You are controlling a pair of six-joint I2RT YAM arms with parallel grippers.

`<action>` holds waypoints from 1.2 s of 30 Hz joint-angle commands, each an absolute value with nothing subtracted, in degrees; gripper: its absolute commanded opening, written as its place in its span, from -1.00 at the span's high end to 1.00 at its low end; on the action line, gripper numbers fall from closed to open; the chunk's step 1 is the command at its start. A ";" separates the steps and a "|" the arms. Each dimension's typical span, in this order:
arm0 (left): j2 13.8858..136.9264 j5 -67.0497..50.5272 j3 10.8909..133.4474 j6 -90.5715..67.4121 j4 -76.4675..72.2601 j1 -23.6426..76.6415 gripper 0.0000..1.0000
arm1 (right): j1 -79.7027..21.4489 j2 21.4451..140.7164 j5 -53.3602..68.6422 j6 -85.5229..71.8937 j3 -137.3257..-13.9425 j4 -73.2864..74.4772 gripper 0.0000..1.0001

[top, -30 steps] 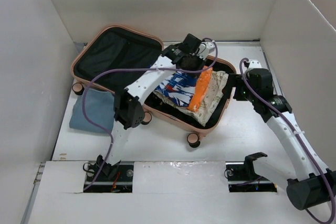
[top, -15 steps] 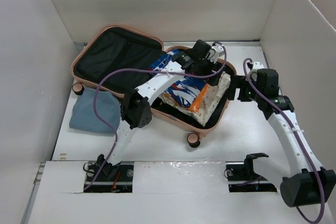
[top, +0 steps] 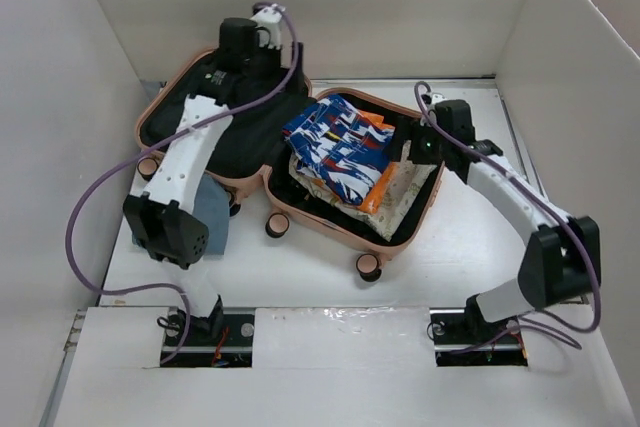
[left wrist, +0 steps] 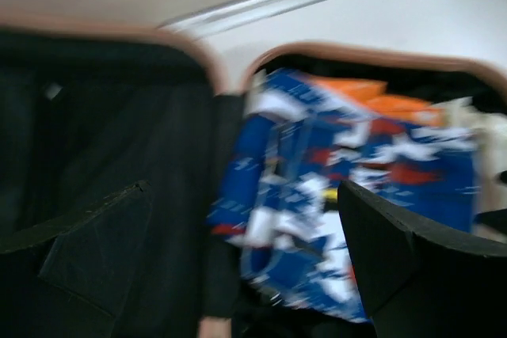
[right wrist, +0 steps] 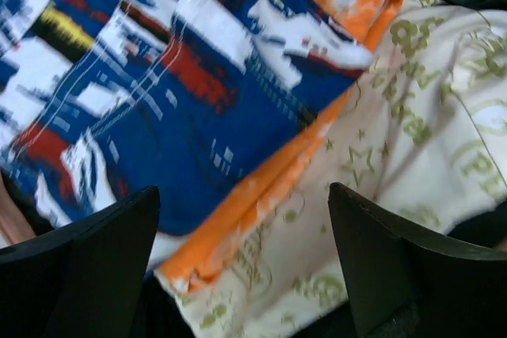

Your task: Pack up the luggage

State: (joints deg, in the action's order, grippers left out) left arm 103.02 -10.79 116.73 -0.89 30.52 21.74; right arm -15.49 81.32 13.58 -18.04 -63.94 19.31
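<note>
The luggage [top: 330,230] lies open, its black-lined lid [top: 225,107] to the back left and its base to the right. In the base a blue, white and red patterned cloth [top: 335,142] tops an orange cloth [top: 375,187] and a cream printed cloth [top: 405,192]. My left gripper [top: 243,47] hangs open and empty over the lid's far edge. Its wrist view is blurred and shows one finger [left wrist: 412,275] beside the patterned cloth [left wrist: 333,195]. My right gripper [right wrist: 245,219] is open just above the orange cloth [right wrist: 261,187] and the cream cloth [right wrist: 380,148], holding nothing.
A folded blue-grey cloth [top: 213,215] lies on the table left of the luggage, partly behind my left arm. White walls close in on the left, back and right [top: 560,67]. Small wheels [top: 368,267] stick out at the luggage's near edge.
My left gripper opened, let go of the patterned cloth and swung back left over the lid. The cloth now lies spread on the pile. My right gripper moved in over the base.
</note>
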 commanded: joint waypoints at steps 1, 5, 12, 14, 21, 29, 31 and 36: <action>99.87 -7.92 108.74 0.87 34.45 18.04 -1.00 | -16.25 87.43 13.80 -21.71 -68.99 14.33 -0.83; 90.81 -3.89 96.09 4.64 33.84 10.40 -1.00 | -16.87 94.47 14.41 -23.20 -71.19 14.94 -0.76; 75.25 4.21 72.88 11.86 33.92 -1.92 -1.00 | -19.60 94.93 5.57 -22.68 -74.53 18.09 0.55; 72.70 5.35 67.52 14.66 35.15 -3.42 -1.00 | -20.82 93.00 1.16 -20.93 -76.28 22.92 1.00; 59.52 12.05 51.60 14.77 38.75 -10.70 -1.00 | -20.22 90.09 -0.97 -14.51 -78.22 29.18 1.00; 57.83 11.68 49.92 11.61 34.99 -18.36 -1.00 | -15.21 88.86 4.21 -11.78 -75.41 28.65 1.00; 58.44 11.69 50.53 11.60 34.45 -20.03 -1.00 | -13.55 88.33 4.83 -10.99 -75.41 28.65 1.00; 64.49 6.79 53.96 13.36 33.75 -29.76 -1.00 | -9.23 90.87 12.45 -6.95 -77.78 28.04 1.00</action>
